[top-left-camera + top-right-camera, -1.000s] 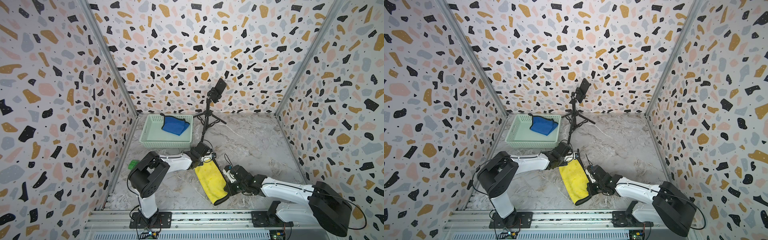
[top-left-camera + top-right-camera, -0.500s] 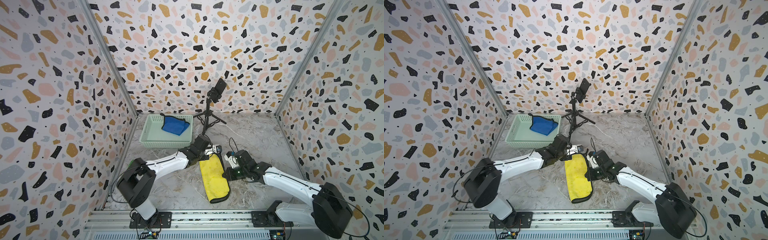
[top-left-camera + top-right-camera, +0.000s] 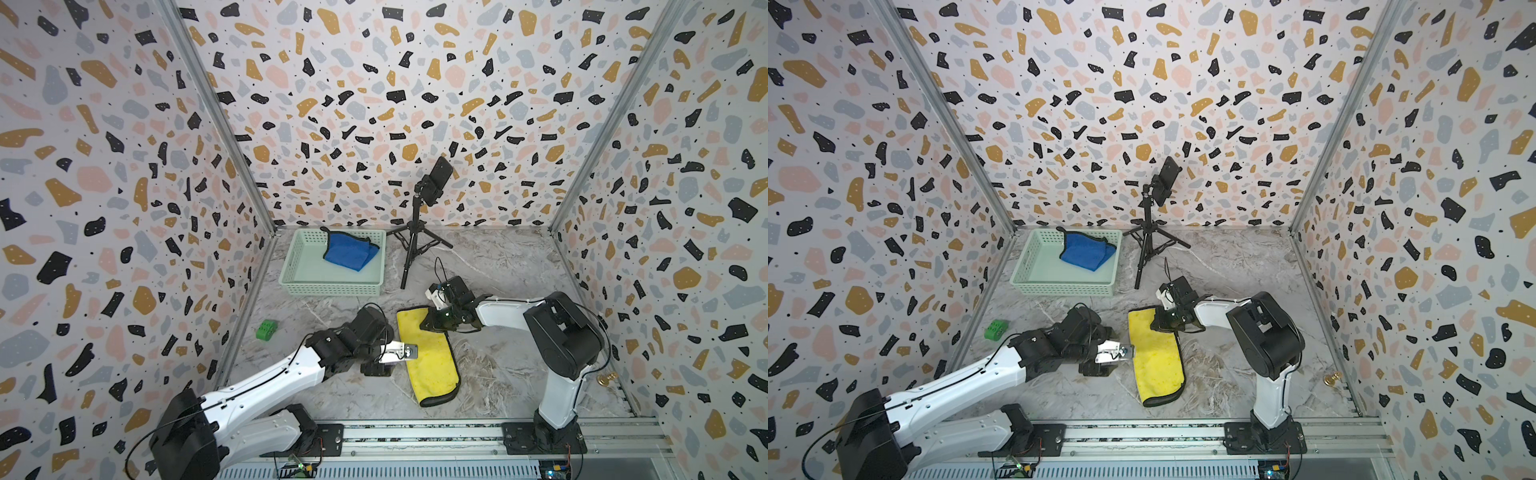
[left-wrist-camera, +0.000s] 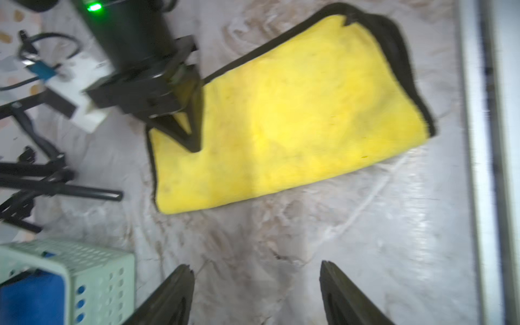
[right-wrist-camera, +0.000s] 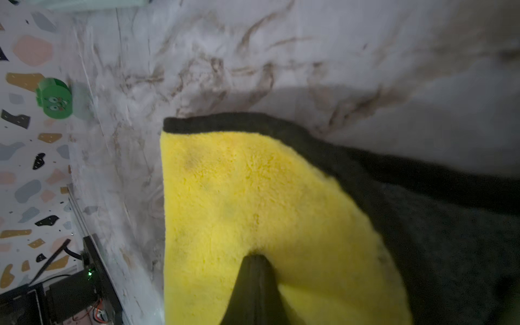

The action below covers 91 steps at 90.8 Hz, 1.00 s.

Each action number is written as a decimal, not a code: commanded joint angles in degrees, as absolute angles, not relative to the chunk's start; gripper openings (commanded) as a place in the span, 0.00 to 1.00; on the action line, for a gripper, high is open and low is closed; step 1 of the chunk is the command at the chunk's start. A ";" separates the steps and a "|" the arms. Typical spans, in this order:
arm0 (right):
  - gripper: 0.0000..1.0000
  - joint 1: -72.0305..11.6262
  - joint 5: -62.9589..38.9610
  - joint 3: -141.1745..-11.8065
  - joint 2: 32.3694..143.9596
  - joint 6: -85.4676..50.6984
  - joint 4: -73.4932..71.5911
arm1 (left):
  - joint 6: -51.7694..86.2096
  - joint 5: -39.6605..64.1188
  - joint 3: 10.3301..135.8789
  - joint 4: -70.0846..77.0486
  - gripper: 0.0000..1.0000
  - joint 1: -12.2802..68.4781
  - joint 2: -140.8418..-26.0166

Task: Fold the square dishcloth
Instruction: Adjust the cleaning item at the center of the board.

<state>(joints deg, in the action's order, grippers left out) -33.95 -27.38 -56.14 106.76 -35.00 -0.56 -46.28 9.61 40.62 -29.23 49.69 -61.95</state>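
top views bright, wrist views dim, blurred
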 commanded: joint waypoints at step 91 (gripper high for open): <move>0.00 -32.56 -11.57 -39.56 96.91 -38.39 -9.02 | -44.85 -2.60 54.46 -22.75 0.48 72.20 -98.96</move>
<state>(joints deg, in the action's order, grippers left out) -32.88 -14.81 -41.45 98.10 -39.20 -14.87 -45.80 -1.96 53.98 -20.01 71.79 -97.17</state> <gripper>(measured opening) 0.040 0.514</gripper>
